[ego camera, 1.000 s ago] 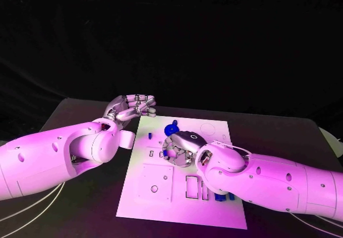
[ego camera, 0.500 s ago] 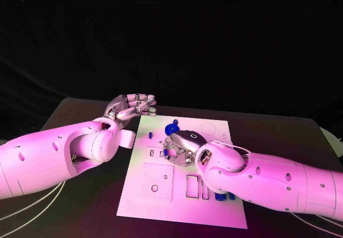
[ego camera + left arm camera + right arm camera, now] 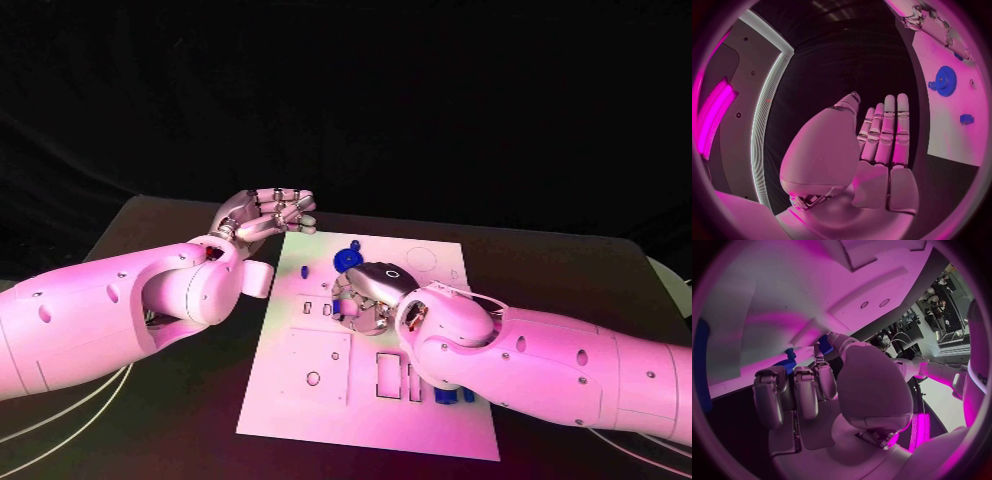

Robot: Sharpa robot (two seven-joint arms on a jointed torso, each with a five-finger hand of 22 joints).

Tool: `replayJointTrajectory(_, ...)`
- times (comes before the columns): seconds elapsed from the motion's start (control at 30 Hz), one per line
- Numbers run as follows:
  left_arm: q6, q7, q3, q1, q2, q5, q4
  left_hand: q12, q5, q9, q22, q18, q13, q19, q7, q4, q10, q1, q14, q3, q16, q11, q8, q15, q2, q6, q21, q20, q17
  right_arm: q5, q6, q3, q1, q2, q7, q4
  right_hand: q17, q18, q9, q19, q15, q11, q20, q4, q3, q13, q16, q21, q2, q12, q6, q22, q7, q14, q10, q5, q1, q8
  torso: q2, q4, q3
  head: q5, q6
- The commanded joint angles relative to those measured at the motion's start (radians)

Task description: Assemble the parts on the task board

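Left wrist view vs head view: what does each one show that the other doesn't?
Left wrist alone: the palm side of the left hand, fingers straight, side by side, nothing held. Head alone: small blue parts near the front edge of the white task board. Both: the right hand over the board, and the blue toothed gear on the board.

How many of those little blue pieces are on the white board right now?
At least 5 that I can make out: a blue gear and a small blue piece near the far end, a piece by the right hand, and pieces at the near edge. The arm may hide others.
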Motion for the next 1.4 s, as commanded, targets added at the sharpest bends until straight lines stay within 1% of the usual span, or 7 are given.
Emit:
replayJointTrajectory(0.03, 0.016, 0.005, 0.001, 0.001, 0.001, -0.005, 0.003, -0.004, -0.003, -0.001, 0.001, 0.008, 0.0, -0.006, 0.01, 0.0, -0.008, 0.01, -0.006, 0.007, 0.004, 0.0, -0.004, -0.002, 0.001, -0.007, 0.006, 0.0, 0.001, -0.013, 0.031, -0.004, -0.004, 0.001, -0.02, -0.003, 0.227, -0.007, -0.003, 0.106, 0.008, 0.005, 0.006, 0.007, 0.0, 0.064, -0.002, 0.005, -0.008, -0.008, -0.017, 0.263, 0.003, 0.094, -0.009, -0.006, -0.011, -0.01, 0.0, 0.0001, 0.0, 0.0, -0.001)
replayJointTrajectory(0.47, 0.016, 0.004, 0.001, 0.001, 0.0, -0.005, 0.003, -0.004, -0.003, -0.001, 0.003, 0.008, 0.0, -0.009, 0.01, 0.0, -0.008, 0.01, -0.007, 0.008, 0.004, 0.0, -0.004, -0.001, 0.001, -0.007, 0.008, 0.0, 0.002, -0.014, 0.013, -0.004, -0.005, 0.001, -0.015, -0.003, 0.223, -0.007, -0.008, 0.106, 0.017, 0.015, 0.016, 0.025, -0.02, 0.059, -0.004, 0.005, -0.028, -0.012, -0.034, 0.263, 0.012, 0.093, -0.017, 0.0, -0.041, -0.023, 0.0, -0.0002, 0.0005, -0.001, 0.0)
replayJointTrajectory(0.83, 0.017, 0.002, 0.001, 0.001, -0.001, -0.005, 0.003, -0.004, -0.003, -0.001, 0.003, 0.008, 0.0, -0.009, 0.01, 0.0, -0.008, 0.01, -0.007, 0.008, 0.004, 0.0, -0.004, -0.001, 0.001, -0.007, 0.008, 0.0, 0.002, -0.014, -0.011, -0.004, -0.005, -0.002, -0.006, 0.0, 0.218, -0.007, -0.011, 0.106, 0.022, 0.019, 0.021, 0.075, -0.104, 0.047, -0.006, 0.005, -0.04, -0.023, -0.058, 0.263, 0.015, 0.092, -0.032, -0.077, -0.075, -0.034, 0.001, -0.0006, 0.0005, -0.001, 0.0)
replayJointTrajectory(1.13, 0.028, -0.033, 0.001, 0.001, 0.0, -0.051, -0.005, -0.003, -0.005, 0.0, 0.009, 0.009, 0.002, -0.014, 0.009, 0.005, -0.001, -0.004, -0.001, 0.002, 0.01, -0.002, -0.002, -0.003, -0.004, -0.005, 0.018, 0.001, 0.008, 0.005, -0.18, 0.001, -0.003, -0.052, 0.07, 0.047, 0.208, -0.007, -0.018, 0.106, 0.029, 0.028, 0.027, 0.083, -0.197, 0.044, -0.009, 0.004, -0.012, -0.024, -0.09, 0.262, 0.025, 0.09, -0.037, -0.055, -0.051, -0.051, -0.003, -0.0005, 0.0025, -0.001, 0.005)
replayJointTrajectory(1.23, 0.047, -0.08, 0.001, 0.001, 0.006, -0.113, -0.018, 0.055, -0.007, 0.003, 0.025, 0.014, 0.026, 0.004, -0.01, 0.004, 0.113, -0.058, 0.065, -0.015, 0.065, -0.032, 0.005, -0.031, -0.003, 0.007, 0.049, -0.005, 0.04, 0.077, -0.21, 0.011, 0.003, -0.094, 0.13, 0.081, 0.196, -0.003, -0.018, 0.095, 0.029, 0.028, 0.028, 0.084, -0.219, 0.041, -0.013, -0.008, 0.001, -0.027, -0.085, 0.252, 0.025, 0.087, -0.04, -0.061, -0.055, -0.051, -0.007, -0.0024, 0.0037, 0.002, 0.007)
replayJointTrajectory(1.37, 0.081, -0.162, 0.0, 0.001, 0.016, -0.198, -0.043, 0.068, -0.006, 0.006, 0.048, 0.014, 0.035, 0.022, -0.02, 0.005, 0.138, -0.103, 0.105, -0.033, 0.13, -0.043, 0.009, -0.048, -0.005, 0.016, 0.093, -0.017, 0.084, 0.215, -0.225, 0.019, 0.028, -0.154, 0.208, 0.119, 0.195, -0.001, -0.026, 0.091, 0.032, 0.033, 0.031, 0.083, -0.236, 0.037, -0.014, -0.014, 0.012, -0.03, -0.107, 0.247, 0.032, 0.086, -0.044, -0.057, -0.042, -0.068, -0.017, -0.0042, 0.0069, 0.005, 0.01)
replayJointTrajectory(1.4, 0.1, -0.199, 0.0, 0.001, 0.02, -0.232, -0.051, 0.084, -0.007, 0.008, 0.073, 0.015, 0.045, 0.053, -0.021, -0.002, 0.158, -0.152, 0.165, -0.053, 0.208, -0.051, 0.014, -0.061, 0.002, 0.027, 0.139, -0.03, 0.13, 0.275, -0.225, 0.02, 0.04, -0.176, 0.231, 0.129, 0.189, 0.002, -0.028, 0.084, 0.034, 0.035, 0.031, 0.083, -0.24, 0.033, -0.016, -0.022, 0.015, -0.034, -0.113, 0.24, 0.034, 0.085, -0.048, -0.057, -0.037, -0.073, -0.019, -0.0047, 0.0074, 0.005, 0.01)
